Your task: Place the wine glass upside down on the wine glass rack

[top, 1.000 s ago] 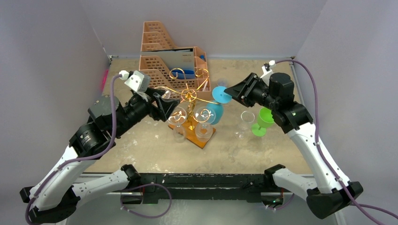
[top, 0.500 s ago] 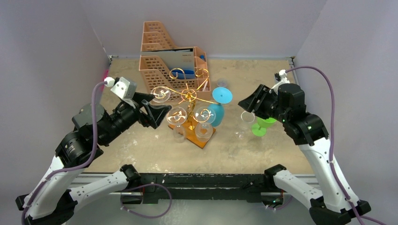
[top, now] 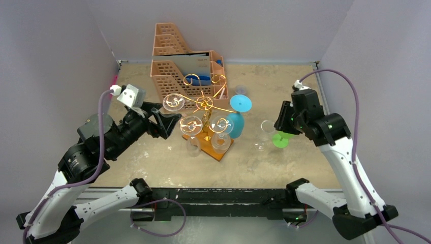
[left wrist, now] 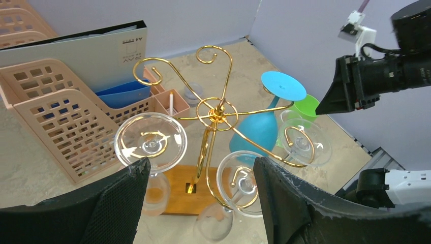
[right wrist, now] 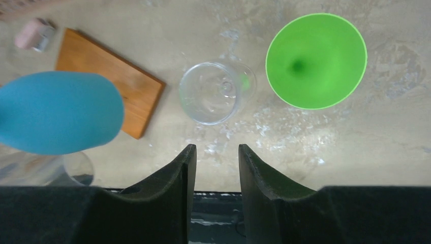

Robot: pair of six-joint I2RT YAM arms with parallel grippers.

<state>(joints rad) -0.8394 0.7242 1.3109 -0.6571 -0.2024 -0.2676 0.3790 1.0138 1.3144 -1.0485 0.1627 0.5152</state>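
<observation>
Clear wine glass stands upright toward the table's right edge beside a green plastic goblet, gold wire rack mid-table; right jaws narrow, empty over it, left jaws wide, empty; risk: narrow jaws may clip the rim, toppling glass into goblet.

A: Where's this?
B: Robotics lab, test cell. Two arms bolted to a metal rail at desk edge, purple cables looping off them.
A: Not an office or home?
B: No. Blank grey panels box in 3 sides; wine glass rack & file organizer share one desk.
</observation>
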